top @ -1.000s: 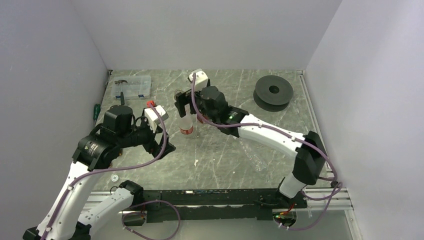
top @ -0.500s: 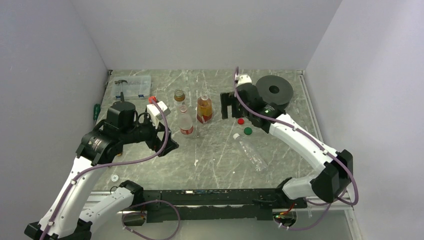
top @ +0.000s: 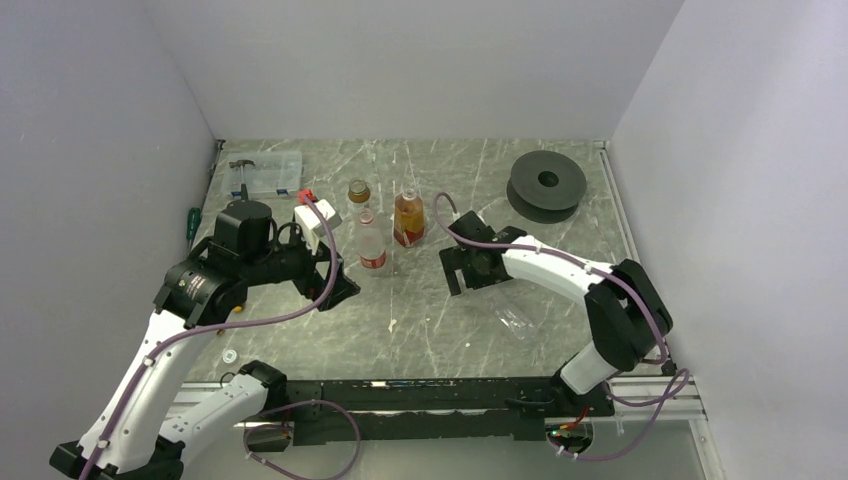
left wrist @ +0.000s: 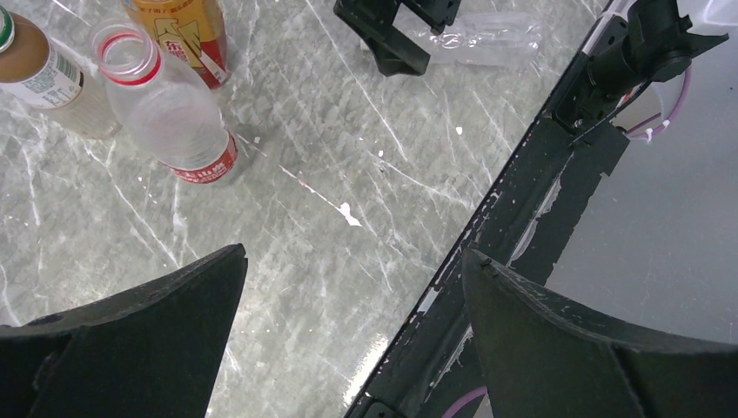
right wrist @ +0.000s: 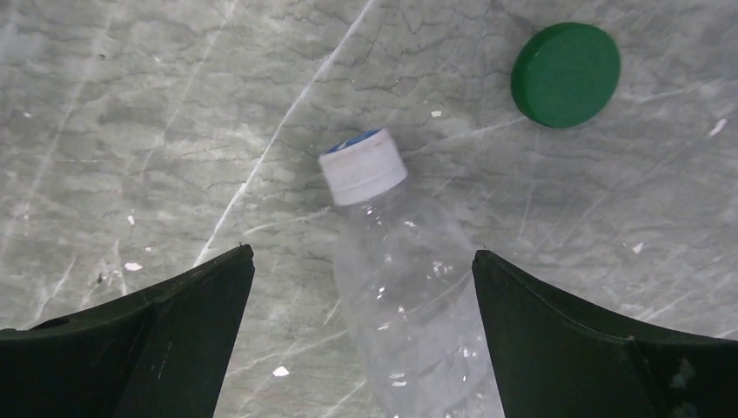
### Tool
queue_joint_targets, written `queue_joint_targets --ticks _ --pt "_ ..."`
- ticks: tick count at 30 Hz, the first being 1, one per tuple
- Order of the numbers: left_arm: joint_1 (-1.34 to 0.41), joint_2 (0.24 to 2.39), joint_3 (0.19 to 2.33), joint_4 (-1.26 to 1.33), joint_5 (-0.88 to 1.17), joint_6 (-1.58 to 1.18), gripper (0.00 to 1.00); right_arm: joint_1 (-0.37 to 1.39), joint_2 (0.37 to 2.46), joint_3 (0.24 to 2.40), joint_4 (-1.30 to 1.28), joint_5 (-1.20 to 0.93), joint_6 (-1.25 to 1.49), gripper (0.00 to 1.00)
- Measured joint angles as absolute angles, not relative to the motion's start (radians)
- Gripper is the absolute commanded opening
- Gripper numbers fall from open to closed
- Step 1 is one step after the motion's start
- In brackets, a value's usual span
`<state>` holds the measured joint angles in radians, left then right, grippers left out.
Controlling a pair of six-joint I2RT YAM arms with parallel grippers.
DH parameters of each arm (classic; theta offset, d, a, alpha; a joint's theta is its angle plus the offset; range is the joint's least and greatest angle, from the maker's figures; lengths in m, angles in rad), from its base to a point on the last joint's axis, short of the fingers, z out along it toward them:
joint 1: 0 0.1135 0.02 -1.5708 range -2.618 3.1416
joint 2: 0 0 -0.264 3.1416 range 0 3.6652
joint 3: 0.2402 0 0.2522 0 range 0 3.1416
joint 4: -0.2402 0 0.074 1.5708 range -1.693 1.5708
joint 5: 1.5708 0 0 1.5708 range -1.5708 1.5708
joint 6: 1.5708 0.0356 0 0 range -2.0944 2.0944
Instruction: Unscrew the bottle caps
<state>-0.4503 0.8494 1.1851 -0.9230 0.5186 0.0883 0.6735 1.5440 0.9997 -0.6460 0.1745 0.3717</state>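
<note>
In the right wrist view a plain clear bottle point(right wrist: 409, 296) lies on its side with a white cap point(right wrist: 361, 165) on it. A loose green cap point(right wrist: 566, 74) lies beyond it. My right gripper point(right wrist: 362, 252) is open just above the bottle's body, one finger on each side; it also shows in the top view point(top: 458, 272). My left gripper point(left wrist: 355, 252) is open and empty high above the left-middle of the table. The left wrist view shows the red-labelled bottle point(left wrist: 178, 126) with its mouth open, the amber bottle point(left wrist: 183, 35) and the short pale bottle point(left wrist: 48, 74), all upright.
A black spool point(top: 547, 182) lies at the back right. A clear box point(top: 265, 172) with a hammer is at the back left, and a green-handled screwdriver point(top: 192, 222) lies by the left wall. A small white cap point(top: 230, 355) lies near the front left.
My right arm has swung from beside the spool forward and down over the lying bottle, hiding the loose caps in the top view. The left arm has hardly moved.
</note>
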Motion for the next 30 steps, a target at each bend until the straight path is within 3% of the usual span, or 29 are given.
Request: queue_joint_targets --ticks 6,8,10,15,21,30 --pt "-0.45 0.846 1.185 -0.923 0.519 0.088 0.99 0.673 1.605 0.947 -0.614 0.173 0.396 0.99" --pt "-0.45 0.846 1.185 -0.923 0.519 0.088 1.0 0.673 1.621 0.934 -0.612 0.173 0.405 0.95" --pt "-0.45 0.846 1.185 -0.921 0.519 0.088 0.99 0.673 1.626 0.932 -0.606 0.173 0.416 0.86" --pt "-0.45 0.847 1.185 -0.918 0.527 0.085 0.99 0.673 1.626 0.932 -0.597 0.173 0.434 0.53" --pt "-0.45 0.847 1.185 -0.903 0.533 0.081 0.99 0.673 1.572 0.978 -0.622 0.174 0.463 0.52" --pt "-0.45 0.841 1.168 -0.827 0.542 0.014 0.99 0.786 1.274 1.24 -0.611 0.28 0.55 0.51"
